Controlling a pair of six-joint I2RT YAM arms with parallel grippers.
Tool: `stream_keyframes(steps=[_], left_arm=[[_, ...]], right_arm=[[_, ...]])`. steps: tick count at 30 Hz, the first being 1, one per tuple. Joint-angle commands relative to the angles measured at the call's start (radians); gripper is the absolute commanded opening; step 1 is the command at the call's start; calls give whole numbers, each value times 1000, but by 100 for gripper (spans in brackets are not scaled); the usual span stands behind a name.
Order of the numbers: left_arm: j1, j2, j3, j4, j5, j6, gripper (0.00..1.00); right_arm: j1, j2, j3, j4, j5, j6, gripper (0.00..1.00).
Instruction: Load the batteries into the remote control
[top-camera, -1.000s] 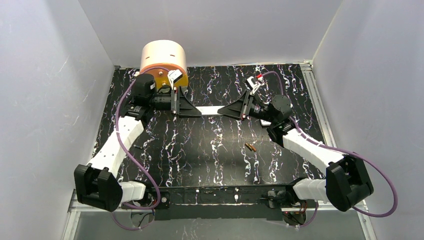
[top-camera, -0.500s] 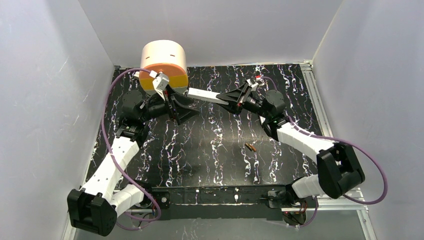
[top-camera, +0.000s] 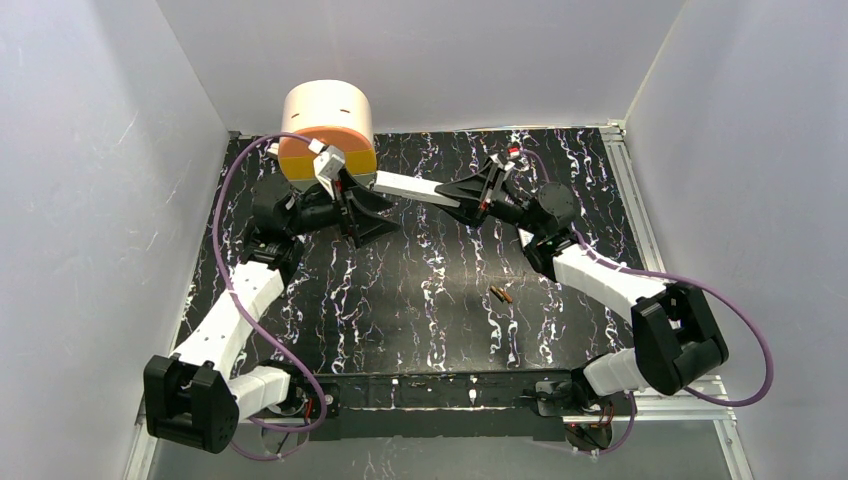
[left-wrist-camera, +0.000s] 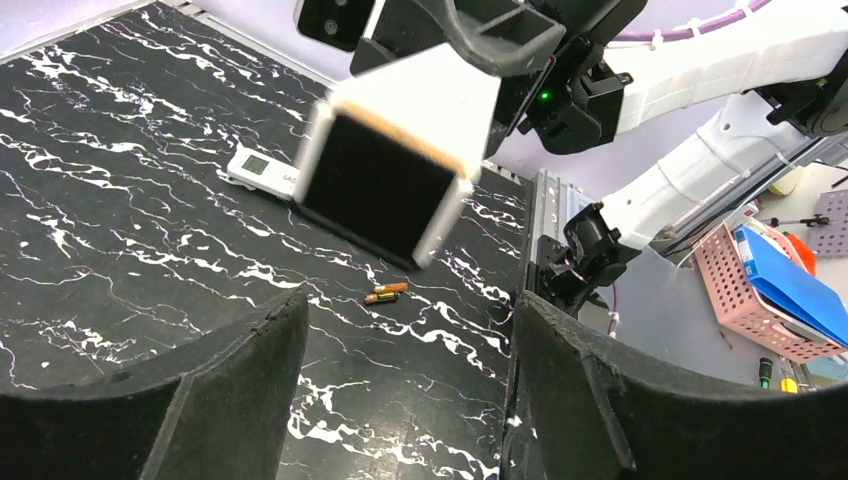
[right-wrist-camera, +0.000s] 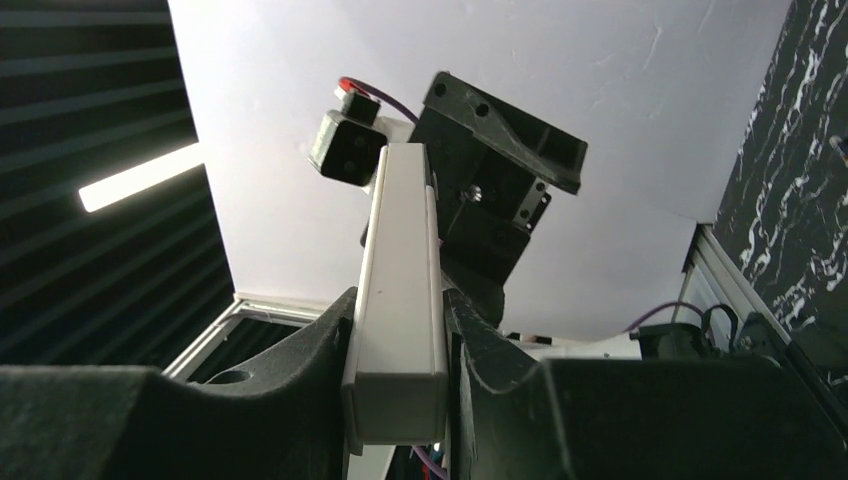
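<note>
Two copper-orange batteries (top-camera: 500, 294) lie side by side on the black marbled table, also in the left wrist view (left-wrist-camera: 386, 293). The remote control (left-wrist-camera: 262, 170), small and white with a pale display, lies flat on the table; in the top view I cannot see it. My right gripper (top-camera: 458, 195) is shut on a long plain white bar (top-camera: 408, 187) and holds it tilted in the air; the bar (right-wrist-camera: 400, 300) sits between its fingers. My left gripper (top-camera: 383, 214) is open and empty, just under the bar's free end (left-wrist-camera: 390, 170), which is hollow and dark inside.
A peach and orange cylinder (top-camera: 327, 125) stands at the back left corner of the table. White walls close in the left, back and right sides. A pink basket (left-wrist-camera: 770, 300) stands off the table beyond the arm bases.
My right gripper has lifted the white bar a little higher and carried it slightly back. My left gripper has turned and swung towards the back, and now stands open below the bar's end.
</note>
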Motion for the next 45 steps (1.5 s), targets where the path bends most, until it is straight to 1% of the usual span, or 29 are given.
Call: stream_keyframes(steps=[1,4,7,11,16,18,21,23,26,30,32,35,37,41,42,43,44,45], left_arm=[[5,-28,55,31,15,7,72],[5,-37,60,32,29,39,73],[5,-30,64,54,98,38,72],[5,-41,43,124,163,36,63],[5,-62,16,183,167,69,59],[5,-66,9,210,144,72,62],[2,-61,4,256,144,78,65],[-1,-53,5,263,148,80,63],[-7,-47,1,278,146,76,59],[-9,-45,-6,291,92,56,45],[-9,-42,-9,301,58,28,45],[-10,-33,-17,339,47,-22,43],[-12,-28,-27,370,50,-40,36],[-12,-29,-41,385,45,-47,14],[-12,-30,-41,385,46,-46,7],[-12,-30,-40,386,45,-47,0],[-12,-29,-39,386,42,-51,0],[-12,-26,-33,385,48,-56,0]], right_arm=[[-1,-33,30,-21,-111,-53,12],[-1,-24,34,-22,-160,-55,12],[-1,-12,54,-24,-203,-58,12],[0,-2,65,-24,-220,-42,12],[0,19,44,63,-227,65,11],[0,28,40,80,-235,101,11],[1,31,30,98,-231,140,10],[1,35,27,114,-225,162,10],[1,40,22,146,-214,189,10],[2,45,20,162,-204,194,10],[2,47,20,164,-207,188,10],[3,47,18,159,-208,171,10],[4,48,11,160,-206,166,10],[5,50,6,169,-205,165,11],[4,51,6,173,-203,164,13],[4,50,6,174,-204,155,17],[4,48,3,174,-204,144,26],[4,47,-2,172,-201,125,38]])
